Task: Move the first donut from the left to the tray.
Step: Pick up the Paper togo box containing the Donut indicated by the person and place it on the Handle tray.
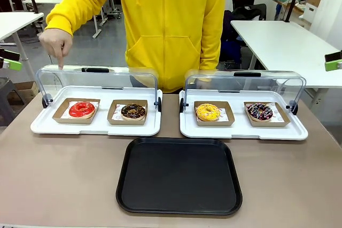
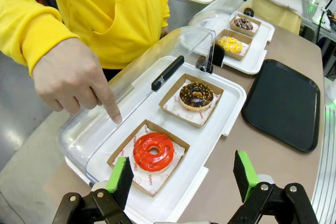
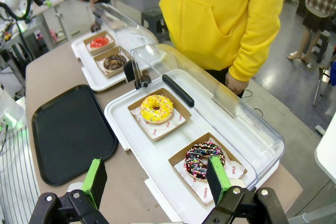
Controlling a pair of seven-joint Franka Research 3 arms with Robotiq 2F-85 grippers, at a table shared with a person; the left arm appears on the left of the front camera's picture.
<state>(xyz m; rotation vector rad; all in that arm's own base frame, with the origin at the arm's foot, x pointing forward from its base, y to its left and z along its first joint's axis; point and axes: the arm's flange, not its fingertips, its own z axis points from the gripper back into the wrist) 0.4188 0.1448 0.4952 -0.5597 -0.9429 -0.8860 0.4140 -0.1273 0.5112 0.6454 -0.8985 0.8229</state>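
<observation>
The red donut sits in its brown box on a white tray, clear lid lifted. A person's hand points at it. The black tray lies near on the brown table. The left pincer and right pincer hang wide open, holding nothing. White tables stand behind.

The left gripper hangs with its green-padded fingers spread wide apart, angled down toward the table. The right gripper holds a like pose, its fingers also wide apart. The person's hand, out of a yellow sleeve, points downward with the index finger, the others curled in.
</observation>
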